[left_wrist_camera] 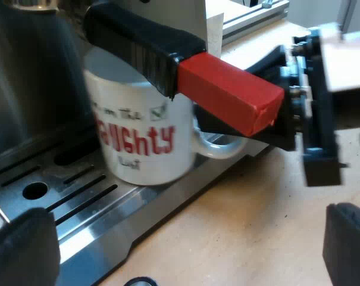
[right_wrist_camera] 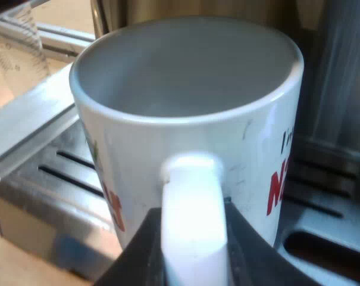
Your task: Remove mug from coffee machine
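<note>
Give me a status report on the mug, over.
Left gripper open, by tray. Right gripper shut on mug handle. Mug upright on tray. Holder handle close over mug, likely in the lift path.

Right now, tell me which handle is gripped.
The mug's white handle, held by the right gripper; the holder's red-ended handle has no fingers around it.

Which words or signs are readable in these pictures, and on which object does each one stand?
"UGHty", red, start unclear: on the mug.
Ticked box sign above it; small black words beside and below: too blurred to read.
"N", red, cut off: same mug, right wrist view.
</note>
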You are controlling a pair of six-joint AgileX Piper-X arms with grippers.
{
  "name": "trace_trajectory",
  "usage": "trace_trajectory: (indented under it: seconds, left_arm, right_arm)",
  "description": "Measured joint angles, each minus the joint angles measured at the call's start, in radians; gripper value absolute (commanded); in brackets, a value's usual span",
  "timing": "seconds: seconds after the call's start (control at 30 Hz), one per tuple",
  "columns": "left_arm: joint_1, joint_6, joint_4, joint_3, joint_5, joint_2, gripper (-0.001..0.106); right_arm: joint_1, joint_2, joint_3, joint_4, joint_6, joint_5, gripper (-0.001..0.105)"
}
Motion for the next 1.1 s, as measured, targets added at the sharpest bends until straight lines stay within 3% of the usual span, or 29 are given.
trace_trajectory:
  seconds: [0.3, 0.5, 0.7, 0.77, 1.1]
  left_arm:
    - [0.000, -0.020, 0.000, -0.010, 0.038, 0.000, 0.090]
    - [0.000, -0.067, 0.003, -0.049, 0.092, 0.000, 0.090]
    - [0.000, -0.078, 0.006, -0.111, 0.096, 0.000, 0.090]
    - [0.000, -0.078, 0.006, -0.147, 0.096, 0.000, 0.090]
    - [-0.130, -0.078, 0.218, -0.227, 0.115, -0.003, 0.090]
  right_arm:
    - [0.077, -0.156, 0.072, 0.135, 0.003, 0.108, 0.000]
    - [0.094, -0.272, 0.075, 0.288, 0.050, 0.106, 0.000]
    - [0.094, -0.326, 0.075, 0.348, 0.052, 0.108, 0.000]
    - [0.094, -0.435, 0.077, 0.452, 0.052, 0.108, 0.000]
    - [0.094, -0.676, 0.081, 0.706, 0.058, 0.108, 0.000]
